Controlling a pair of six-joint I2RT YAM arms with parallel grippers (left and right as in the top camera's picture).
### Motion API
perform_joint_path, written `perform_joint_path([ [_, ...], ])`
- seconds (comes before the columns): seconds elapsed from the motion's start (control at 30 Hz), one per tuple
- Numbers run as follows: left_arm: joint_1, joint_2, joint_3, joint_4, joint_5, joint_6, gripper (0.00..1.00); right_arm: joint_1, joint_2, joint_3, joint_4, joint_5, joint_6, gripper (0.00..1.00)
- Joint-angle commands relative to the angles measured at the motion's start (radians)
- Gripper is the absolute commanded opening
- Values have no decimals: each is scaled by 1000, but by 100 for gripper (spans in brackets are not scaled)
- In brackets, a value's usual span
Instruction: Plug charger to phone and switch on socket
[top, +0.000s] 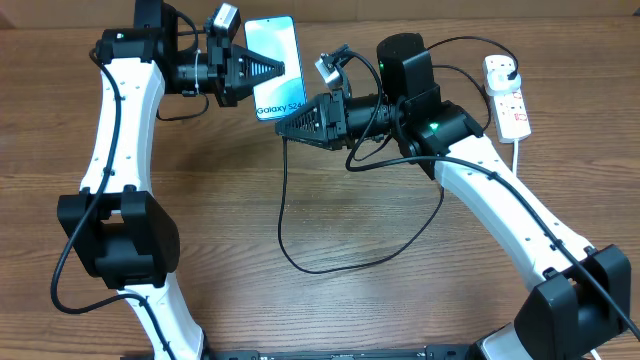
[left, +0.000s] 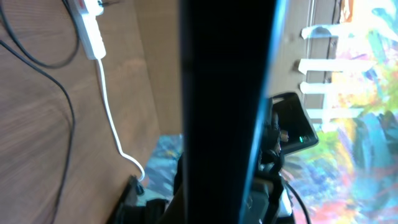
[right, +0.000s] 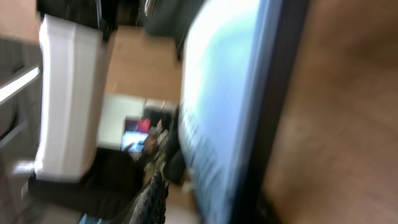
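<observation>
Black cable of the charger (top: 281, 200) runs across the wooden surface (top: 300, 320) up to the right tool (top: 290, 128), which sits at the lower edge of the phone (top: 272, 55); I cannot tell whether it is spread or pinching the connector. The left tool (top: 268, 72) is clamped on the phone. Plugging in seems the step in hand; next comes seating the tip, then the switch on the socket (top: 508, 100), well apart

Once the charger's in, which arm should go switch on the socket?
Right, probably. The socket lies on that arm's side, while the left gripper is shut on the phone. The right gripper sits by the phone's lower edge.
</observation>
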Motion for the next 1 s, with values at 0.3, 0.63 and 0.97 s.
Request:
perform_joint_path([
  [0.3,-58,-20,2,-13,63,11,4,-25,25,9,7,79,-4,28],
  [0.63,-24,-20,2,33,33,-25,4,-25,25,9,-17,-32,5,51],
  [0.97,26,-20,2,51,-54,-68,4,-25,25,9,-159,-73,-26,50],
])
